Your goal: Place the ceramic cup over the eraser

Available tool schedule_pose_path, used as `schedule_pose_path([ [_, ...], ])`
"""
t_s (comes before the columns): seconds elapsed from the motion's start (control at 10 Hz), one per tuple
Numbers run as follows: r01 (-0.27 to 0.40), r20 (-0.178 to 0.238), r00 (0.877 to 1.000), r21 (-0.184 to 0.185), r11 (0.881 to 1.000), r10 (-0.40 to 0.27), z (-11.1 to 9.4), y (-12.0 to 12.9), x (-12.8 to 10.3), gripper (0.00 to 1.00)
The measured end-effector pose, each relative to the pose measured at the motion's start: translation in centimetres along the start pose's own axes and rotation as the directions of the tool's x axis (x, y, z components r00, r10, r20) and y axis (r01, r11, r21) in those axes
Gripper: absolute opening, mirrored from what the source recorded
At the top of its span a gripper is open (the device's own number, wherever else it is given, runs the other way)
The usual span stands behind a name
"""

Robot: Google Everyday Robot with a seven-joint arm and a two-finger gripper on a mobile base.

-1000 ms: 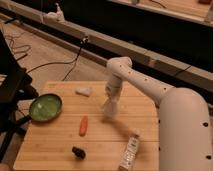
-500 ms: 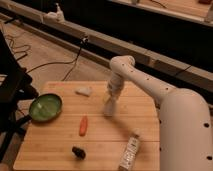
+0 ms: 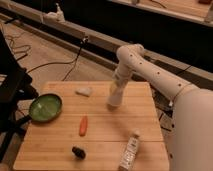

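My gripper (image 3: pixel 115 92) hangs over the back middle of the wooden table (image 3: pixel 145 125). It is shut on the ceramic cup (image 3: pixel 114 101), a small white tapered cup held just above the tabletop. The eraser (image 3: pixel 78 151), a small dark rounded lump, lies near the front edge of the table, well to the front left of the cup and apart from it.
An orange carrot piece (image 3: pixel 83 125) lies between the cup and the eraser. A pale lump (image 3: pixel 84 91) is at the back left. A green bowl (image 3: pixel 45 107) sits at the left edge. A clear bottle (image 3: pixel 130 150) lies at the front right.
The gripper with the cup has drifted slightly to the right and towards the back of the table. Nothing on the table has moved.
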Motion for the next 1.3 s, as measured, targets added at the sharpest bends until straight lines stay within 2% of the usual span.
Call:
schedule_pose_path([
  [0.2,0.068,0.054,0.996,0.055,0.996,-0.071,-4.5,0.4,0.0,0.00],
  [0.3,0.096,0.067,0.993,0.078,0.992,-0.101,-6.0,0.6,0.3,0.00],
  [0.5,0.177,0.082,0.979,0.119,0.977,-0.187,-9.0,2.2,1.7,0.00],
  [0.6,0.214,0.088,0.970,0.126,0.969,-0.226,-10.0,3.4,2.4,0.00],
  [0.8,0.298,0.093,0.947,0.106,0.949,-0.307,-10.9,7.0,4.3,0.00],
  [0.9,0.348,0.089,0.931,0.083,0.934,-0.355,-10.9,9.4,5.8,0.00],
  [1.2,0.440,0.099,0.891,0.041,0.897,-0.442,-11.1,14.0,9.2,0.00],
  [1.3,0.444,0.103,0.889,0.037,0.895,-0.445,-11.3,14.3,9.8,0.00],
])
